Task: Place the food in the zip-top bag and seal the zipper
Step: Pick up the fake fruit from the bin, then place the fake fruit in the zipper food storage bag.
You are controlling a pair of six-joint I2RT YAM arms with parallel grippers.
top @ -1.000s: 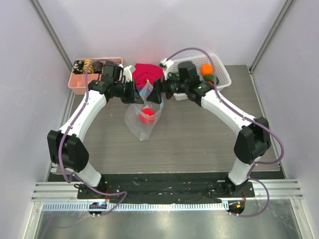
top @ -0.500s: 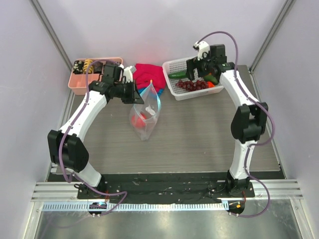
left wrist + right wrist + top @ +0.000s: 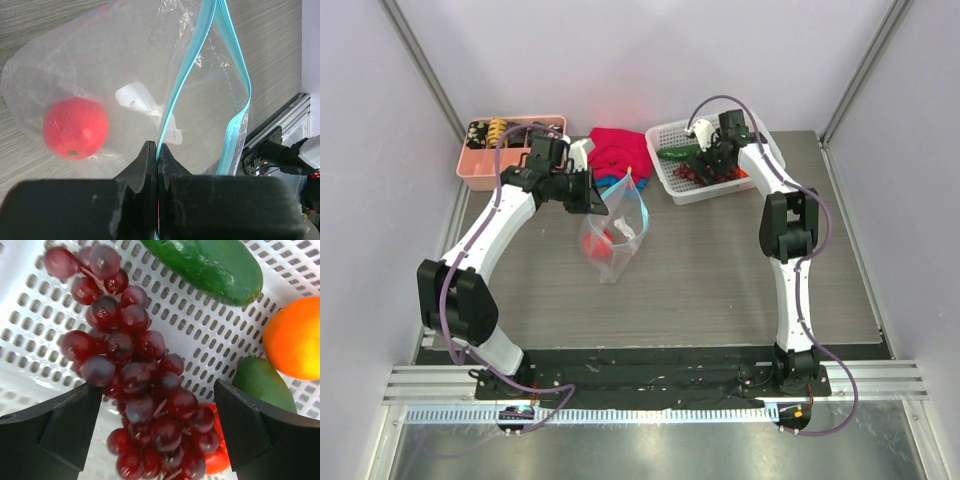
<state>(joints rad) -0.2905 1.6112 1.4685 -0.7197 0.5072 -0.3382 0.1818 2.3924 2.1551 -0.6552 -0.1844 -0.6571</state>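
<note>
The clear zip-top bag [image 3: 610, 240] lies mid-table with the red tomato [image 3: 606, 237] inside; the tomato also shows in the left wrist view [image 3: 75, 128]. My left gripper [image 3: 592, 193] is shut on the blue zipper [image 3: 172, 105] at one side of the bag's mouth and holds it up, so the mouth gapes open. My right gripper [image 3: 157, 425] is open, low in the white mesh basket [image 3: 663, 128], with one finger on each side of the grape bunch [image 3: 135, 375]. The cucumber [image 3: 210, 265], orange [image 3: 295, 345], green avocado-like piece [image 3: 260, 385] and red pepper [image 3: 220, 462] lie around it.
A pink divided tray [image 3: 510, 150] with rolled socks stands at the back left. A red cloth [image 3: 620, 148] lies between the tray and the basket, just behind the bag. Grey walls close in both sides and the back.
My right arm has swung from the bag's mouth back to the basket and come down over the grapes. My left gripper still holds the zipper, and the bag has shifted slightly.
</note>
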